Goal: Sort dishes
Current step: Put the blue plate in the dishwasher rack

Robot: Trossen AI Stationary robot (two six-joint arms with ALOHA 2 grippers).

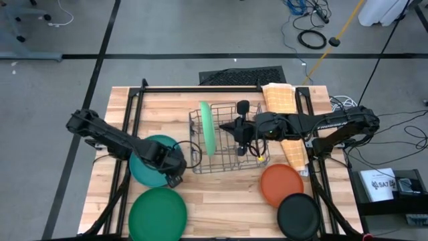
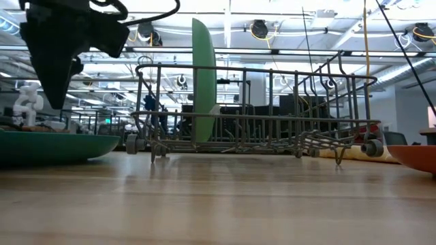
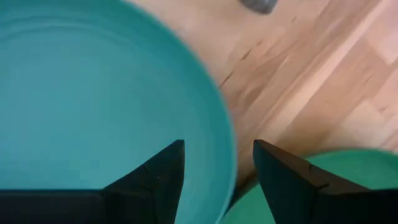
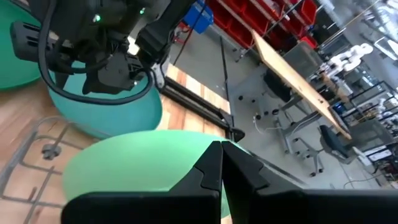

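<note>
The light green plate (image 1: 208, 127) stands on edge in the left end of the grey wire rack (image 1: 249, 159); the low view shows this plate (image 2: 202, 75) upright. The teal plate (image 1: 148, 161) lies flat on the table, with the dark green plate (image 1: 157, 214) just in front of it. The orange plate (image 1: 281, 184) and the black plate (image 1: 298, 215) lie at the near right. My left gripper (image 1: 175, 175) is open and hovers over the teal plate's right rim (image 3: 229, 149), one finger over the plate and one beyond it. My right gripper (image 1: 226, 126) is shut above the rack, right of the light green plate (image 4: 143, 165).
A folded yellow-orange cloth (image 1: 279, 98) lies behind and right of the rack, under my right arm. Black frame rails (image 1: 200, 89) run along the table's far edge and down both sides. Bare wood (image 1: 221, 201) shows in front of the rack, between the plates.
</note>
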